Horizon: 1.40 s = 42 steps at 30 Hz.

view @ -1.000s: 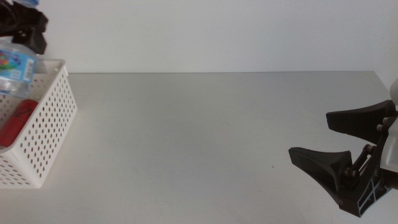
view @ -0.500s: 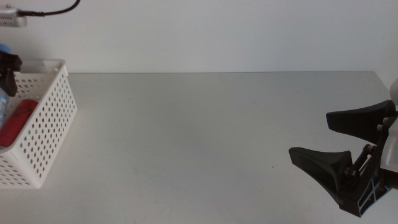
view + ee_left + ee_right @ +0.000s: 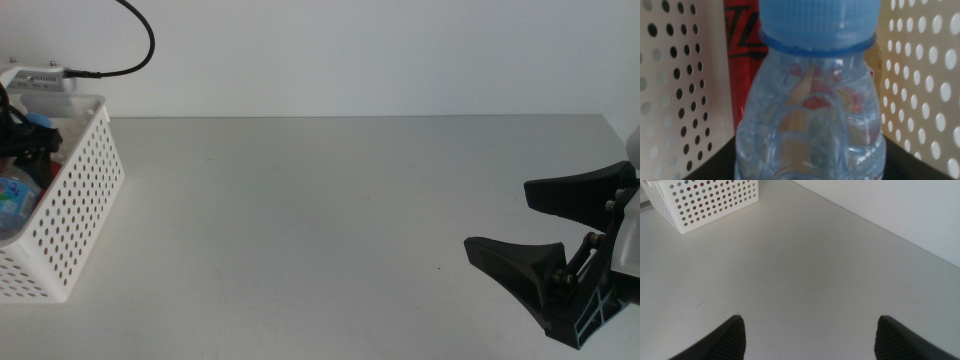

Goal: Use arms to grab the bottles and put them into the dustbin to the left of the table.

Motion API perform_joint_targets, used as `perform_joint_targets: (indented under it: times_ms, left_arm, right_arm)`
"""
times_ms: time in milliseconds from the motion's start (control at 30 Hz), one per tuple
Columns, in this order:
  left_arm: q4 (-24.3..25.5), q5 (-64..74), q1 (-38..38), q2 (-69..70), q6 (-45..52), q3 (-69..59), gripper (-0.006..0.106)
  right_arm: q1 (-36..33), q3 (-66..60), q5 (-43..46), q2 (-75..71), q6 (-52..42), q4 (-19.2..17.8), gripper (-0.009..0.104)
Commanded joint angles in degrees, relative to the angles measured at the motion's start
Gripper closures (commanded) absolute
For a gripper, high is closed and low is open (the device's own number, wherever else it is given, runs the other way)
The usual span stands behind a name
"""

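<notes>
A: Item one, the basket (image 3: 75, 215). What do you log?

B: I log a white perforated basket at the left end of the desk (image 3: 330, 220). Contents: a red can (image 3: 745, 65) lying against one wall, and a small clear water bottle (image 3: 812, 125) with a blue cap (image 3: 817, 20). Behind the bottle I see something yellowish with red, too blurred to name.

A: Item two, left tool?

B: My left tool (image 3: 22, 150) sits inside the basket, pinching the water bottle high on its body. Dark jaw edges flank the bottle's upper body in the left wrist view.

A: Item three, right tool?

B: My right tool (image 3: 545, 235) waits over the desk's right end, jaws spread wide, nothing between them, well apart from the basket.
</notes>
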<state>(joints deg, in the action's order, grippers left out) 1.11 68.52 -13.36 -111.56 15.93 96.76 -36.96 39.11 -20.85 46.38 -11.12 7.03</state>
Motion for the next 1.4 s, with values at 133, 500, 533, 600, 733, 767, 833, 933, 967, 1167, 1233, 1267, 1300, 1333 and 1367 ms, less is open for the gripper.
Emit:
perform_joint_targets:
  times_ms: [133, 500, 533, 600, 733, 767, 833, 933, 967, 1167, 1233, 1267, 1300, 1333, 1367]
  left_arm:
    - [-0.53, -1.66, 0.04, 3.79, 0.68, 2.24, 0.009]
    - [-3.83, -1.26, 1.43, 8.68, -1.98, 2.29, 0.007]
    - [-3.73, -1.5, 2.03, 9.62, -3.17, 2.14, 0.007]
    - [-2.46, -1.76, 3.34, 11.41, -5.63, 2.0, 0.007]
    - [-0.78, -2.27, 6.51, 15.87, -10.8, 2.0, 0.008]
    - [-0.81, -2.22, 7.58, 17.31, -10.95, 2.0, 0.008]
    - [-1.11, -2.41, 10.29, 20.33, -10.95, 2.0, 0.008]
    - [-0.81, -4.67, 14.3, 24.46, -13.68, 2.0, 0.008]
    - [-0.56, -5.28, 15.24, 25.6, -14.69, 2.0, 0.008]
    - [1.45, -8.15, 21.48, 32.35, -23.36, 2.0, 0.008]
    - [2.88, -8.58, 22.96, 34.15, -25.24, 2.0, 0.008]
    - [3.36, -8.99, 23.32, 34.75, -25.24, 2.0, 0.008]
    - [3.93, -9.37, 23.69, 35.4, -25.09, 2.0, 0.008]
    - [4.2, -9.56, 23.69, 36.01, -25.09, 2.07, 0.008]
    - [4.09, -9.65, 23.69, 36.38, -25.09, 2.07, 0.008]
  right_arm:
    - [-0.18, 1.52, 3.67, -0.44, -0.64, -0.33, 0.029]
    - [-0.18, 1.52, 3.67, -0.44, -0.64, -0.33, 0.029]
    - [-0.18, 1.52, 3.67, -0.44, -0.64, -0.33, 0.029]
    - [-0.18, 1.52, 3.67, -0.44, -0.64, -0.33, 0.029]
    - [-0.18, 1.52, 3.67, -0.44, -0.64, -0.33, 0.029]
    - [-0.18, 1.52, 3.67, -0.44, -0.64, -0.33, 0.029]
    - [-0.18, 1.52, 3.67, -0.44, -0.64, -0.33, 0.029]
    - [-0.18, 1.52, 3.67, -0.44, -0.64, -0.33, 0.029]
    - [-0.18, 1.52, 3.67, -0.44, -0.64, -0.33, 0.029]
    - [-0.18, 1.52, 3.67, -0.44, -0.64, -0.33, 0.029]
    - [-0.18, 1.52, 3.67, -0.44, -0.64, -0.33, 0.029]
    - [-0.18, 1.52, 3.67, -0.44, -0.64, -0.33, 0.029]
    - [-0.18, 1.52, 3.67, -0.44, -0.64, -0.33, 0.029]
    - [-0.18, 1.52, 3.67, -0.44, -0.64, -0.33, 0.029]
    - [-0.18, 1.52, 3.67, -0.44, -0.64, -0.33, 0.029]
